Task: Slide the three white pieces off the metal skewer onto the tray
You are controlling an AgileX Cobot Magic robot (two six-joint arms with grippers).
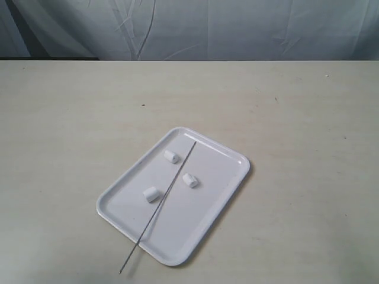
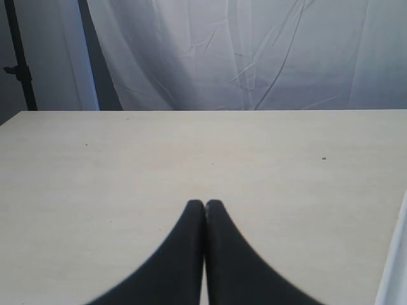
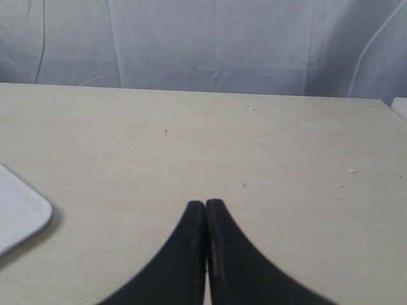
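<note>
A creased grey-white fabric curtain (image 1: 237,29) is hung behind a pale beige, faintly grained, matt table (image 1: 296,118). Neither arm is seen in the exterior view.

The left end effector (image 2: 205,203) is seen with its two black, smoothly tapered fingers pressed together tip to tip; nothing is gripped and nothing is touched, and bare table is seen beneath it. The right end effector (image 3: 205,203) is likewise fully closed and empty, held over bare table.

A glossy white rectangular tray (image 1: 207,204) with rounded corners and a low raised rim is set askew towards the near edge of the table, roughly midway between the left and right edges. One rounded corner of it (image 3: 19,213) is caught in the right wrist view, apart from the closed fingers.

A very thin, straight grey metal skewer (image 1: 158,207) is laid lengthwise across the tray, its near end overhanging the rim towards the table's near edge. The three small white stubby cylindrical pieces are found loose on the tray, none threaded: the far piece (image 1: 171,156) and the near piece (image 1: 151,194) on the skewer's left side, the third piece (image 1: 190,180) on its right side.
</note>
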